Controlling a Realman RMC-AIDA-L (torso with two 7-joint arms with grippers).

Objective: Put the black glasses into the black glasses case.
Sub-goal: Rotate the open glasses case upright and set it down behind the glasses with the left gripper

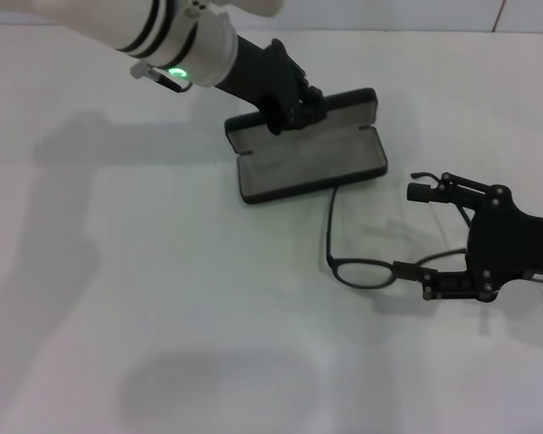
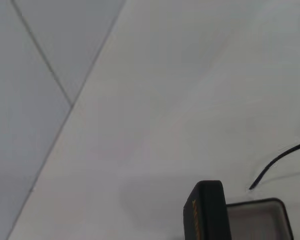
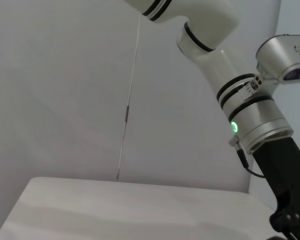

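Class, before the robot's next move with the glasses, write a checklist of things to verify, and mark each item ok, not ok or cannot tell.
1. Long rectangular black glasses case lies open, grey lining showing: ok.
2. Left gripper steadies the case at its raised lid: ok.
3. Thin black-framed glasses already inside the case: not ok; they lie on the white table beside it.
4. Right gripper has a firm hold on the glasses: cannot tell.
5. One slim temple arm reaches toward the case's edge; contact: cannot tell.

The black glasses case (image 1: 309, 163) is laid open, grey lining upward, lid raised. The black glasses (image 1: 362, 269) are seen just beside it, thin-framed.
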